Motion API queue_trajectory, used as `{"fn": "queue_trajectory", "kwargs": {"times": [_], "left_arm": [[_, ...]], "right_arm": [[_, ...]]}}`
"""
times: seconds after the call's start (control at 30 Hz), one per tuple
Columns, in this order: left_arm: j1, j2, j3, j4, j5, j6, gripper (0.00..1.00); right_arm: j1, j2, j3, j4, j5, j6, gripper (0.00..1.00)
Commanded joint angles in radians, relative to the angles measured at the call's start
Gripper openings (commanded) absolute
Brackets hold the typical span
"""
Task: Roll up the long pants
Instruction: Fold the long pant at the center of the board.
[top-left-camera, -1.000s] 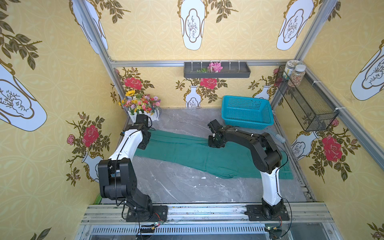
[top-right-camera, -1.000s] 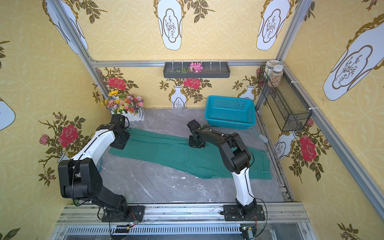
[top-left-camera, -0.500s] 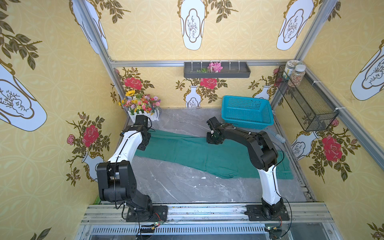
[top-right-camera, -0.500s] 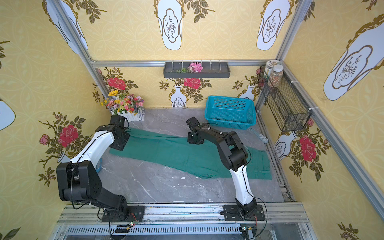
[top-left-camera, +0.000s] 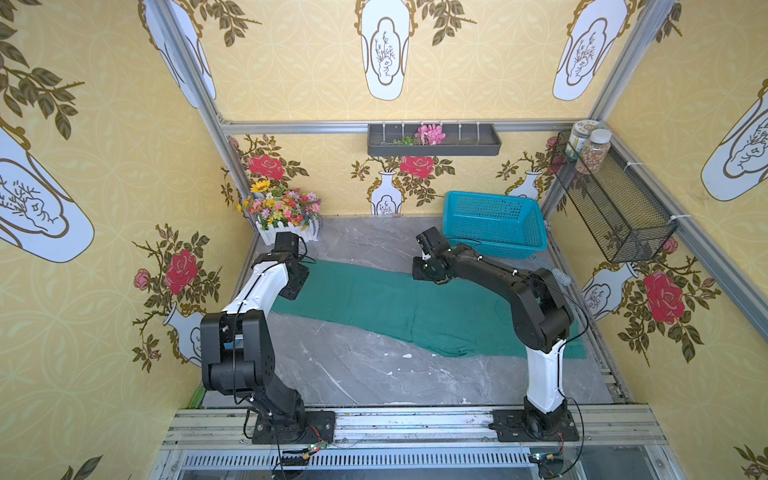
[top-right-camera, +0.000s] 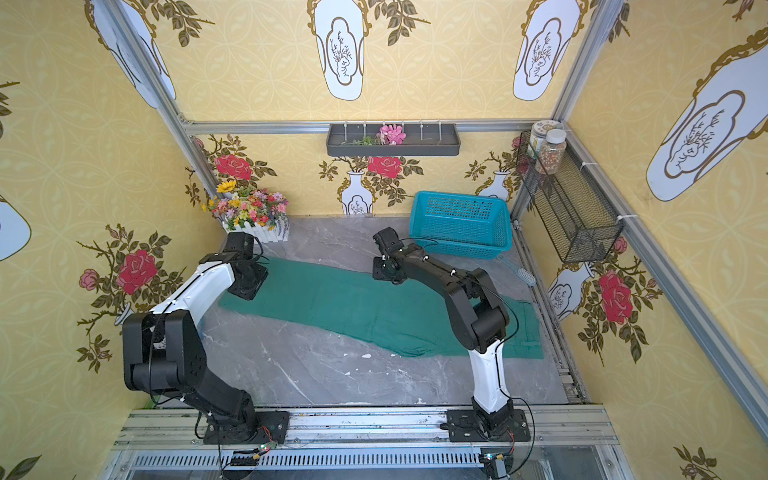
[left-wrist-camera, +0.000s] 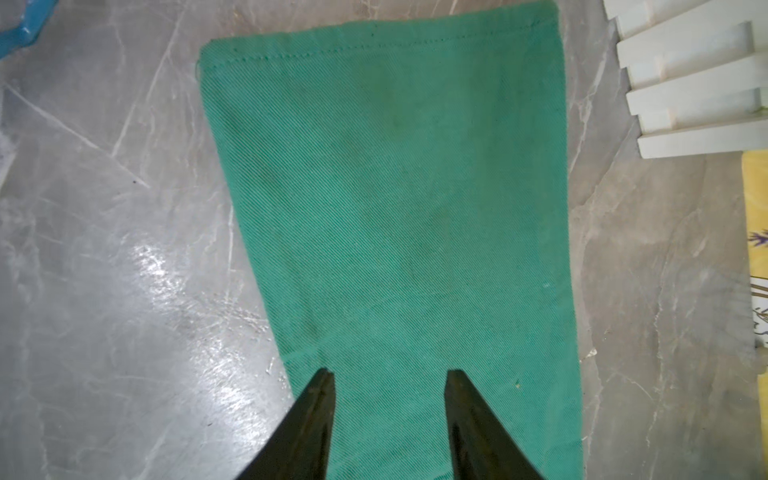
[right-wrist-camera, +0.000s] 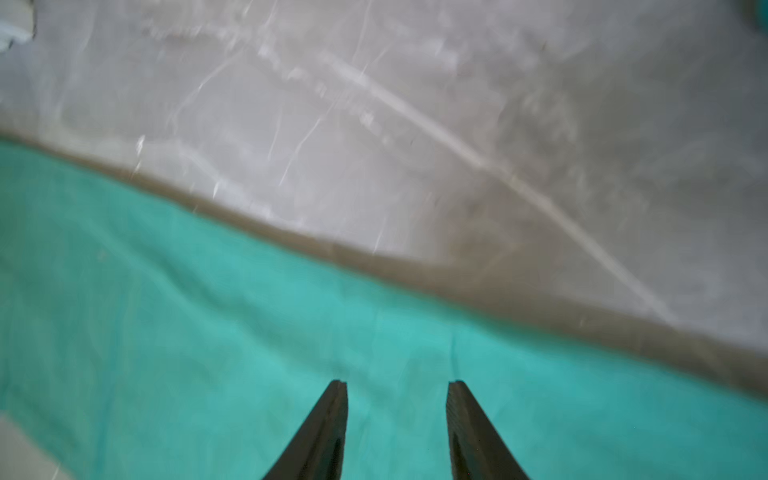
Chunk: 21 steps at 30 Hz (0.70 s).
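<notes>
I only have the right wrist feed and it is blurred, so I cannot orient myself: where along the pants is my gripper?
Observer: The right gripper is above the far edge of the long pants, about halfway along them.
Operator: Where is the left one?
Observer: The left gripper is open above the cuff end, near the white flower box.
Operator: Any roll started?
Observer: None; the pants lie flat across the table.
</notes>
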Motion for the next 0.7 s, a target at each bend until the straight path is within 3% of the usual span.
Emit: {"fn": "queue_trajectory", "kwargs": {"times": [0.0,0.13,0.3,0.43,0.67], "left_arm": [[0.003,0.006,0.01,0.022,-0.019,0.016,0.5],[0.006,0.015,0.034,0.025,-0.013,0.02,0.5],[-0.048,0.047,0.023,0.112,0.096,0.098,0.53],[-0.12,0.131,0.052,0.105,0.086,0.109,0.54],[-0.141,0.223,0.013,0.173,0.097,0.059,0.59]], "right_arm": [[0.092,-0.015,-0.011,-0.148,0.028,0.062,0.43],[0.198,-0.032,-0.001,-0.382,0.23,0.186,0.43],[0.171,-0.176,-0.153,-0.413,0.295,0.272,0.45],[0.053,-0.283,-0.274,-0.433,0.331,0.304,0.46],[-0.243,-0.466,-0.518,-0.351,0.293,0.361,0.47]]}}
